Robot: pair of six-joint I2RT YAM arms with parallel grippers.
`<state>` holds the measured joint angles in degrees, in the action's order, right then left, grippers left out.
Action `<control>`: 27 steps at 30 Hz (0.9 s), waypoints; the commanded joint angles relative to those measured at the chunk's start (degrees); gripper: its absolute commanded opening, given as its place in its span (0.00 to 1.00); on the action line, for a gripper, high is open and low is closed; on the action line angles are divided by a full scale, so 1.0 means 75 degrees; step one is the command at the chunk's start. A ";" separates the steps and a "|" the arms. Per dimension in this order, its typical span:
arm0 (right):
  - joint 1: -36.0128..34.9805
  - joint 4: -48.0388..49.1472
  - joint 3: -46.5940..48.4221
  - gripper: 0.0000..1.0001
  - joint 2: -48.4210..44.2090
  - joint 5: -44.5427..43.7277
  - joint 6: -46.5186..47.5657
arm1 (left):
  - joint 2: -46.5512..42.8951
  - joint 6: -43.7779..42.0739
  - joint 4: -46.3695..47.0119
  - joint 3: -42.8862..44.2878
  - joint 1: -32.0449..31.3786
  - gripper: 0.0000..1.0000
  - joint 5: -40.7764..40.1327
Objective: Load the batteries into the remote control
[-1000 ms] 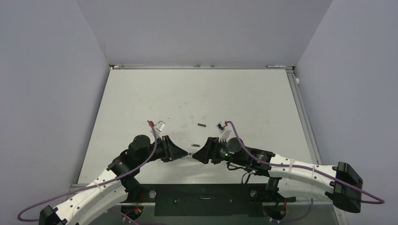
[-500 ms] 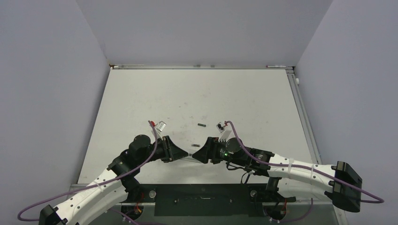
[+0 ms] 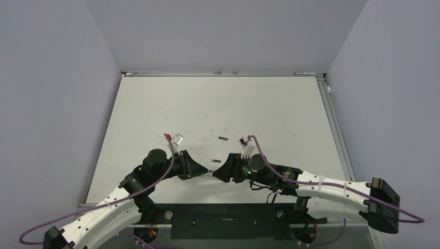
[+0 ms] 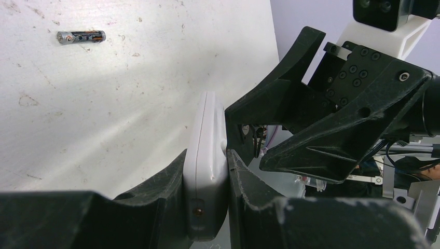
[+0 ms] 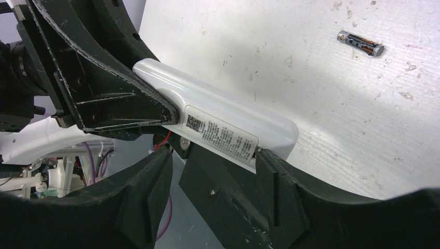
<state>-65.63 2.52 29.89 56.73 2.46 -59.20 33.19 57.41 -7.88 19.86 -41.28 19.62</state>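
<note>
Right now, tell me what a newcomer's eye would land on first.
The white remote control, held between both arms near the front middle of the table: the left gripper clamps one end, the right gripper straddles the other. Just beyond, two batteries lie loose on it.

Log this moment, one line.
left hand: shut on remote | right hand: around remote's other end, grip unclear | batteries: both loose on table
</note>
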 commanded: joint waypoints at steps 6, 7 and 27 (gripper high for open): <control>-0.0114 -0.0015 0.0190 0.59 -0.0081 -0.0304 -0.0085 | -0.0051 0.0030 0.0398 0.0448 -0.0038 0.00 0.0119; -0.0129 -0.0008 0.0193 0.59 -0.0051 -0.0304 -0.0093 | -0.0044 0.0049 0.0423 0.0446 -0.0039 0.00 0.0140; -0.0393 -0.0307 0.0579 0.58 0.0371 -0.0940 -0.0111 | -0.0053 0.0150 0.0640 0.0421 -0.0039 0.00 0.0366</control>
<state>-67.79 0.45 31.35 58.19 -1.76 -59.86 33.34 57.43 -7.92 19.88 -41.25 19.62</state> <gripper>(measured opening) 0.587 0.223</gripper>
